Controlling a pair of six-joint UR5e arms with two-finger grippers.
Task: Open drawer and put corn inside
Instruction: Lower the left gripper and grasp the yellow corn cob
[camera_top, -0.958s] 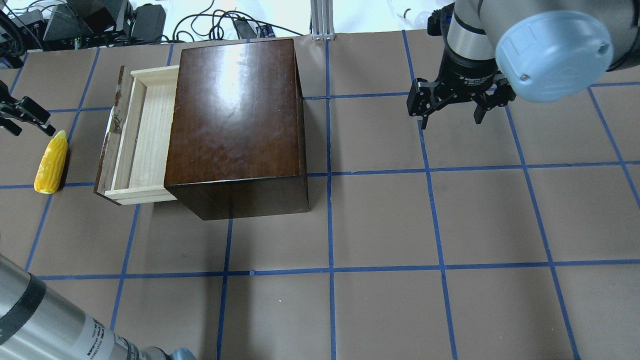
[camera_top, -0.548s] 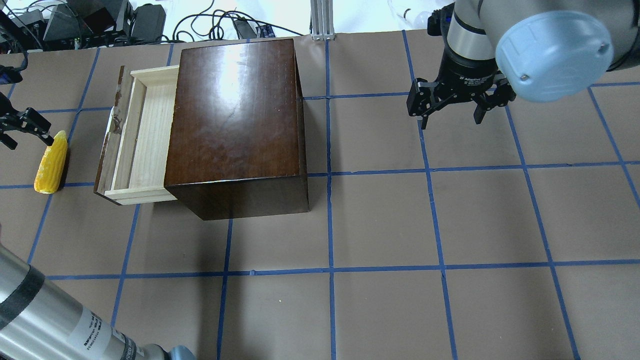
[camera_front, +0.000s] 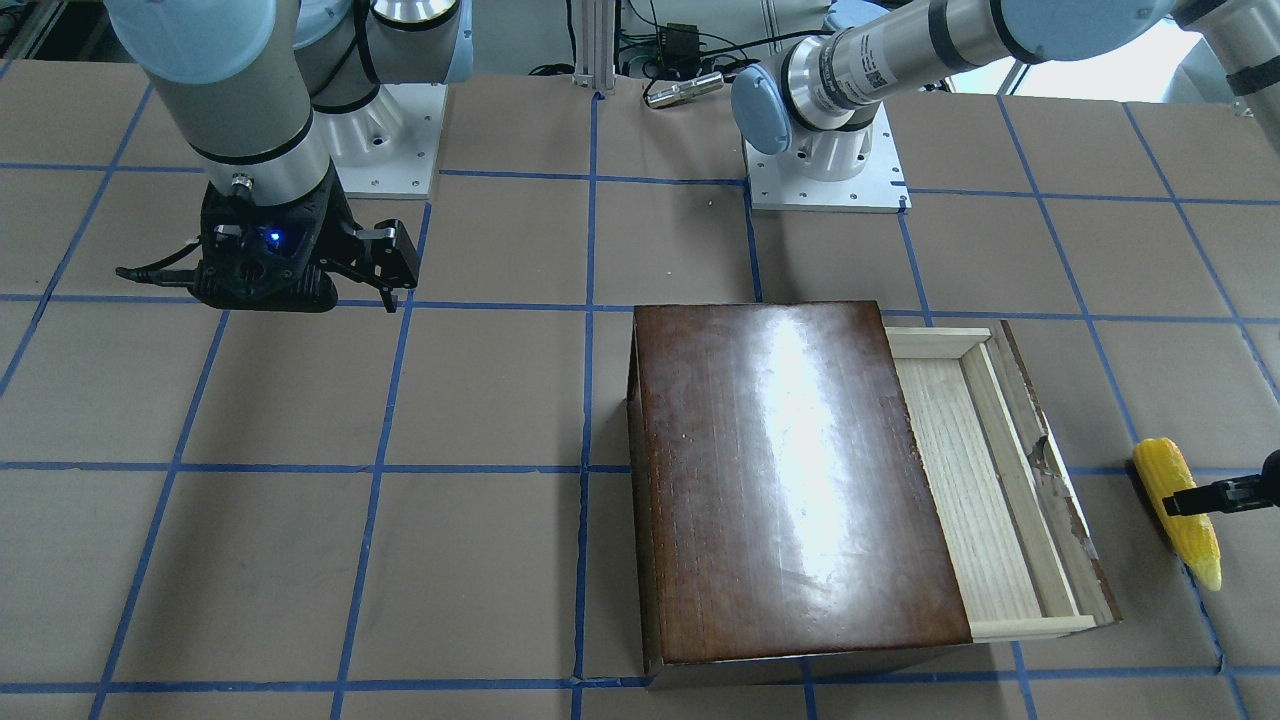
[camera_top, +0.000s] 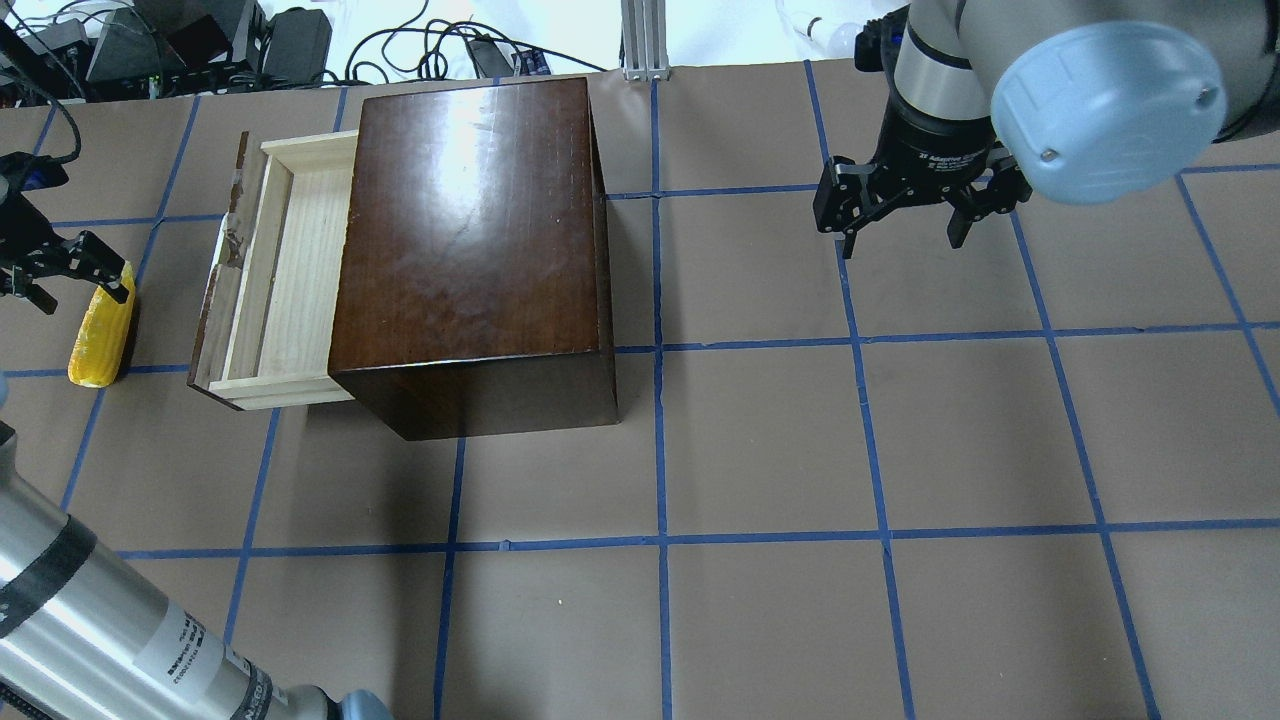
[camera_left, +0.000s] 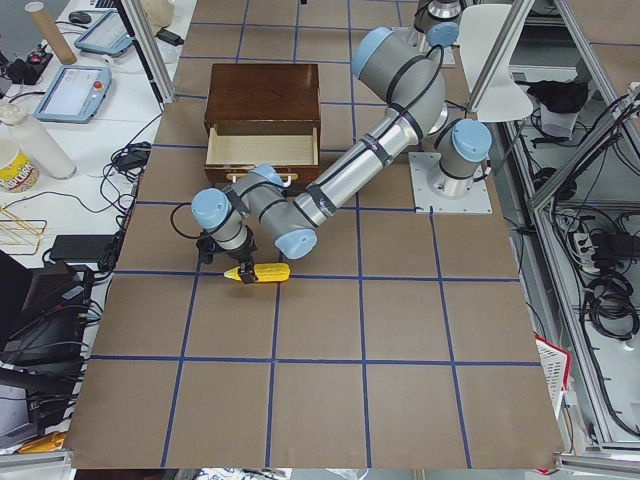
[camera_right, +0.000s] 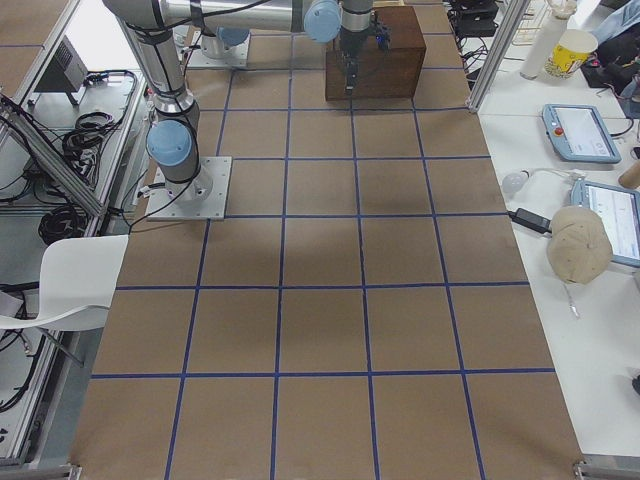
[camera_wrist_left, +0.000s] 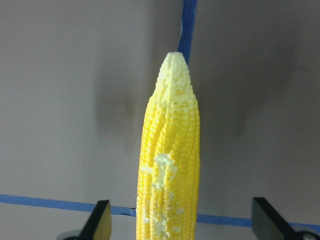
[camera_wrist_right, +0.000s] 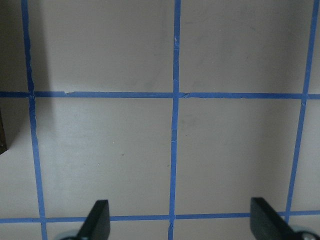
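Note:
The drawer (camera_top: 285, 270) of pale wood stands pulled out of the glossy dark-brown box (camera_top: 470, 230), and its tray holds nothing. The yellow corn (camera_top: 98, 340) lies on the table beyond the drawer's dark front panel (camera_front: 1055, 490). My left gripper (camera_top: 68, 283) is open and hangs over the corn. In the left wrist view the corn (camera_wrist_left: 170, 165) lies between the two spread fingertips (camera_wrist_left: 100, 222). My right gripper (camera_top: 905, 232) is open and empty, far from the box, over bare table (camera_wrist_right: 225, 150).
The table is brown paper with a grid of blue tape (camera_top: 660, 540). Cables and equipment (camera_top: 200, 40) lie past the far edge behind the box. An aluminium post (camera_top: 640, 40) stands at the far edge.
My left gripper has moved down over the corn, part of which its finger now covers. The right arm, the box and the drawer have not moved.

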